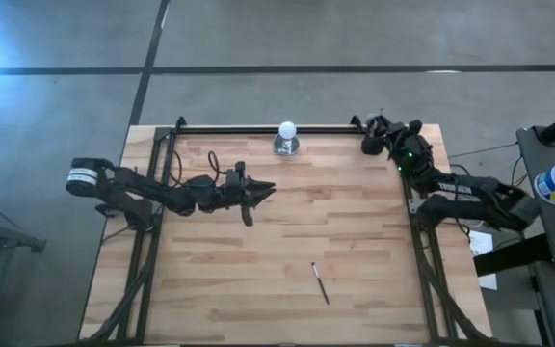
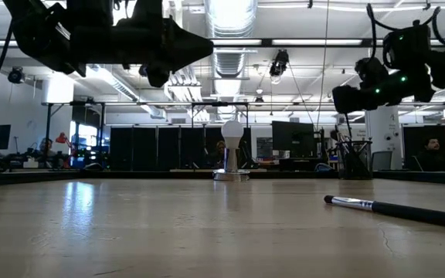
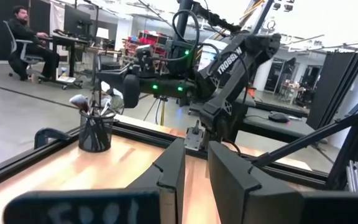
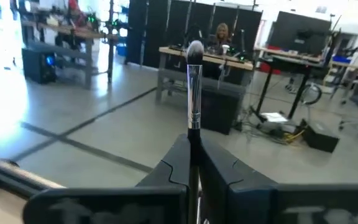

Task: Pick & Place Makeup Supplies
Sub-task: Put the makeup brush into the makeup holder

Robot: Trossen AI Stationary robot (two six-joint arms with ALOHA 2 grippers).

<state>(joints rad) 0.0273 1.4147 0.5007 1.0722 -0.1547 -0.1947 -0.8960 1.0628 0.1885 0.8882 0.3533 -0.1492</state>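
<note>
One dark-handled makeup brush lies flat on the near right part of the table; in the low view this brush points its bristles left. My right gripper is shut on another brush over the far right corner, above a black cup that holds several brushes. My left gripper hovers high over the table's left middle. In the left wrist view its fingers stand a narrow gap apart and hold nothing. My right gripper pinches the brush's dark handle between its two fingertips, just below the silver ferrule. The fingers come in level and lie across the brush. The brush stands upright and still partly in the cup, with its bristle head above the fingers. Its lower end is hidden by the gripper.
A white ball on a silver base stands at the middle of the far edge. Black rails run along the table's far side and both flanks. Bare wood lies between the arms. People sit at desks in the room beyond.
</note>
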